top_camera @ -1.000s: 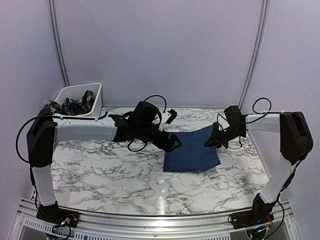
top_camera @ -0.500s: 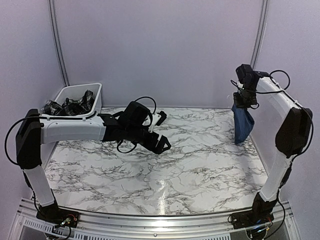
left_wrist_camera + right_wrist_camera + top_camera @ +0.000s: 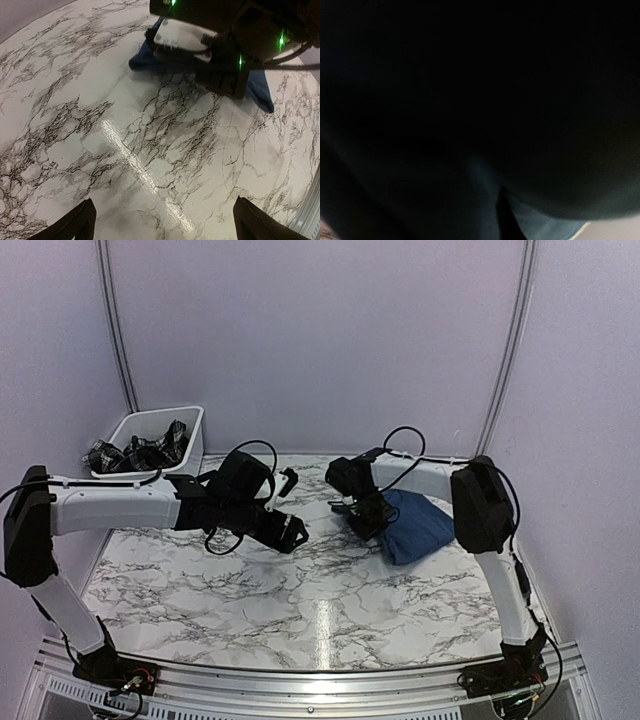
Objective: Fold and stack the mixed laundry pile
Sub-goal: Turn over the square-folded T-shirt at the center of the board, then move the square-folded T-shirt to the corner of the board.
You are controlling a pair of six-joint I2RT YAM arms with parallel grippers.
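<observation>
One shirt [image 3: 420, 528], hoisted half a second ago, now lies bunched at the table's [image 3: 250, 590] right. Right gripper [image 3: 362, 512] is buried in it, grip unreadable. Left gripper [image 3: 291, 532] is spread, empty. Plaid [image 3: 140, 453] sits in bin [image 3: 194, 426].

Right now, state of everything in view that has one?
left gripper: fingers open, empty, above table
right gripper: down on navy t-shirt, fingers hidden
navy t-shirt: bunched on table
white bin: upright
plaid garment: crumpled in white bin, spilling over rim
</observation>
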